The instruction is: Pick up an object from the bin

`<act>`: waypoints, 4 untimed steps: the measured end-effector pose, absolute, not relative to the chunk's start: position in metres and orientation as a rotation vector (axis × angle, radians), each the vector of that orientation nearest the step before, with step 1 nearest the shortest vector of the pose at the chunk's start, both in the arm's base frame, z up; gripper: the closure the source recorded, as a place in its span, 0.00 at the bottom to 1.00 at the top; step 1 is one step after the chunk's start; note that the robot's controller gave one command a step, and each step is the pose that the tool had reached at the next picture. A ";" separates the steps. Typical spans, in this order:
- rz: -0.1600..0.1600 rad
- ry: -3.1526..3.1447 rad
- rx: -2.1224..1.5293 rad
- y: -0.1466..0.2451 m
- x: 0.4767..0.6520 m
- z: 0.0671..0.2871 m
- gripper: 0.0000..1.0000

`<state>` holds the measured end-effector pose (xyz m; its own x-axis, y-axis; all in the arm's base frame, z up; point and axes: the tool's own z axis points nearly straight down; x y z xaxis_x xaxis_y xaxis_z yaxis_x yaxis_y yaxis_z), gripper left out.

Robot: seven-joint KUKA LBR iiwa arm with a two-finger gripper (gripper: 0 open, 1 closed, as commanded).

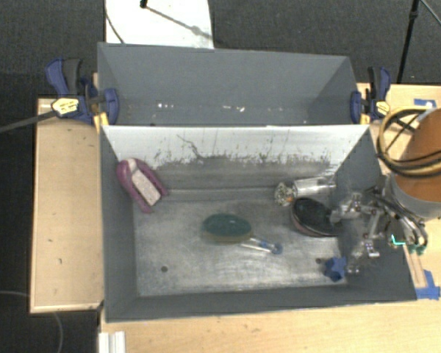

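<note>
Blue object (334, 270), small and blocky, lies on the floor of the bin (206, 289) at about 4 o'clock, close to the front wall and the right slope. The gripper (359, 254) hangs just beside it at its 2 o'clock, close enough that contact cannot be ruled in or out; whether the gripper is open or closed cannot be told, and nothing is seen held in it. At 12 o'clock from the blue object sits a black round dish (312, 216), against the right slope. Just beyond that, at the bin's 2 o'clock, a shiny silvery piece (303, 190) lies along the foot of the back wall. A dark teal oval brush (226, 227) with a clear handle rests at the middle of the floor. Well apart, at 10 o'clock, a pink and purple piece (140, 183) leans in the left rear corner.
</note>
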<state>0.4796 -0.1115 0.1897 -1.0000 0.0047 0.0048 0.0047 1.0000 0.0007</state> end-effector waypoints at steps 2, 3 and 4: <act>0.001 -3.145 0.038 -0.118 0.490 0.075 1.00; 0.006 -3.152 0.061 -0.132 0.501 0.195 1.00; 0.001 -3.144 0.065 -0.131 0.499 0.190 0.00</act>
<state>0.4990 -0.1305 0.1898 -0.9991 -0.0411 -0.0028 -0.0411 0.9992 -0.0010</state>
